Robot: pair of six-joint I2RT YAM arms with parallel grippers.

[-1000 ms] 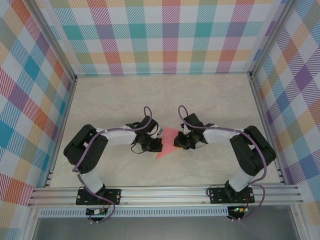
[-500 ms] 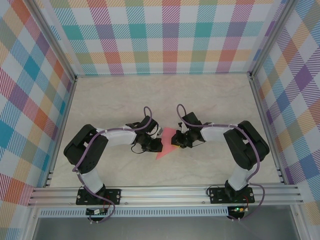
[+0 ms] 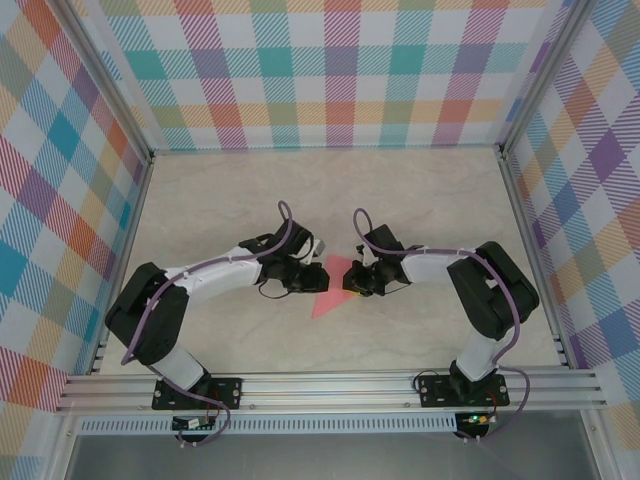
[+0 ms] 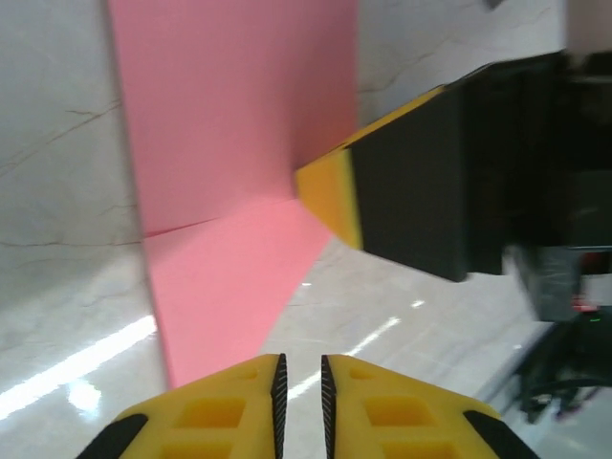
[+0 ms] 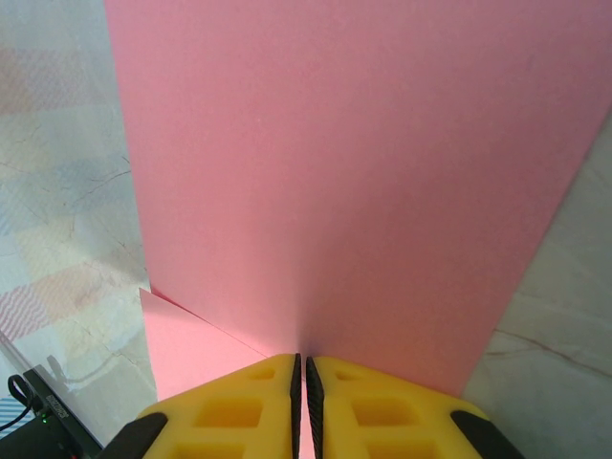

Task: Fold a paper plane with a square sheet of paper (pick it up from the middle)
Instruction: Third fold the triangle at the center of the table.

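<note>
**Sheet position.** The thin salmon-pink sheet of paper (image 3: 325, 303), creased to a triangular outline, lies near the centre of the pale marbled table (image 3: 230, 200). In the top view its tip points toward 7 o'clock. In the left wrist view one flap stands raised above the flat lower layer along a crease.

**Right gripper.** The black-and-yellow two-finger right gripper (image 3: 347, 277) sits at 3 o'clock of the sheet. Its fingers are pressed together on the raised flap.

**Left gripper.** The matching left gripper (image 3: 318, 274) sits at 9 o'clock of the sheet. Over the last second its arm has stretched out and carried it upward. Its fingers have parted slightly, and nothing sits between them.

**Consequence.** The left side appears to have let go, so the right pinch alone controls the flap. The fold is judged unfinished.
</note>
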